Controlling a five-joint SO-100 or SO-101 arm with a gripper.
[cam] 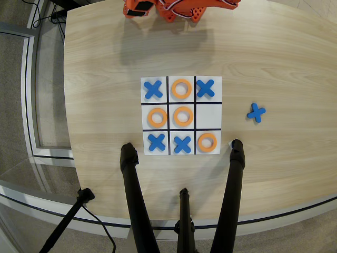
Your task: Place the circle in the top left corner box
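On the wooden table (105, 79) the ring (207, 142) sits in the grid's only cross-free corner (200, 151), while the arm (179, 8) lies folded at the edge, fingers unreadable, so a careless sweep could nudge it.

- Counter (105, 63): I see, in the overhead view, a light wood-grain top with a curved edge at the left and bottom.
- Grid sheet (208, 113): white, nine cells ruled in black, lying flat near the counter's middle.
- Loose blue cross (256, 112): lies directly on the wood, to the right of the sheet and apart from it.
- Black tripod legs (130, 179): two feet rest on the counter just below the sheet's lower corners; a third, central leg crosses the counter's lower edge.
- Orange arm base (179, 8): sits at the counter's top edge, well apart from the sheet.
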